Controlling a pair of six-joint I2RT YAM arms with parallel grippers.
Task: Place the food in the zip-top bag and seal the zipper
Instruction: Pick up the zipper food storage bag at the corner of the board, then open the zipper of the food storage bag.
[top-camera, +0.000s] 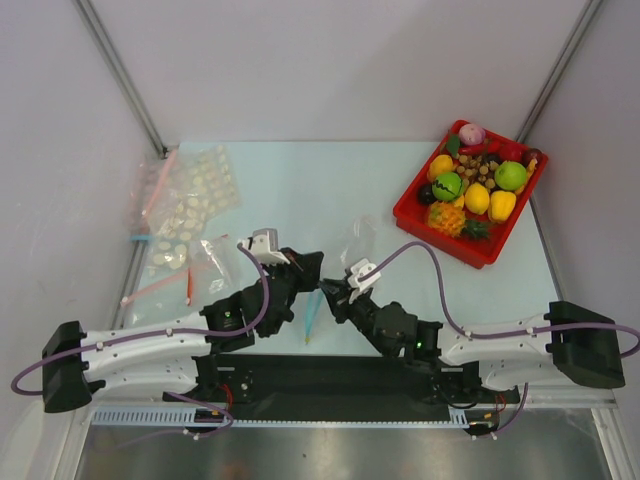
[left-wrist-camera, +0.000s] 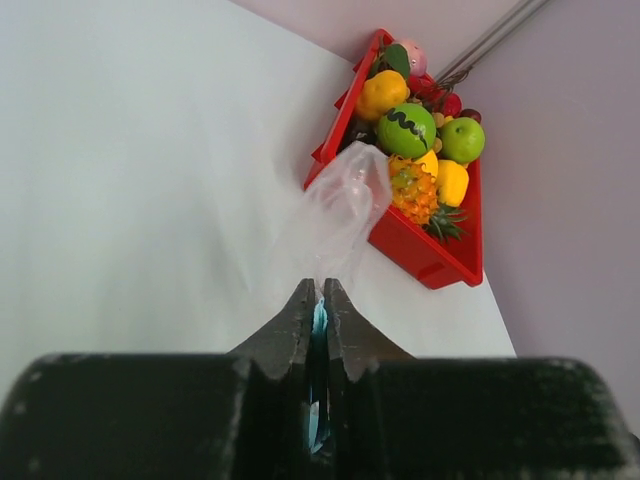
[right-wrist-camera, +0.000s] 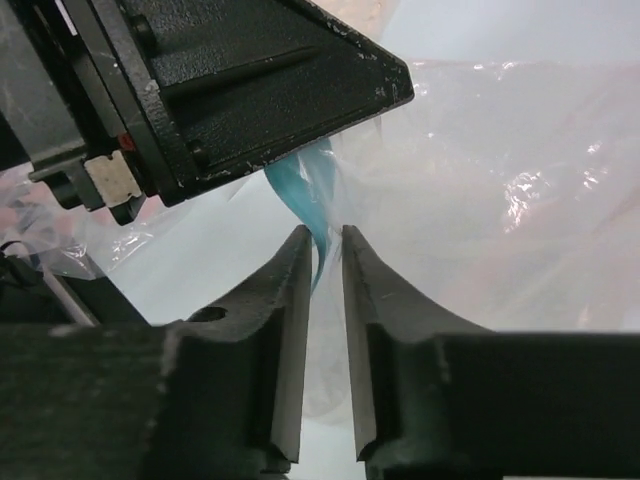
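I judge nothing is done yet: the food (top-camera: 478, 198) all lies in the red tray (top-camera: 425, 222) at the far right, and the zip-top bag (left-wrist-camera: 340, 205), mid-surface (top-camera: 300, 190), looks empty. My left claw (left-wrist-camera: 320, 290) is pinched on the zipper (right-wrist-camera: 300, 190) and my right claw (right-wrist-camera: 323, 235) is closed to a slit on it; filling and sealing remain.
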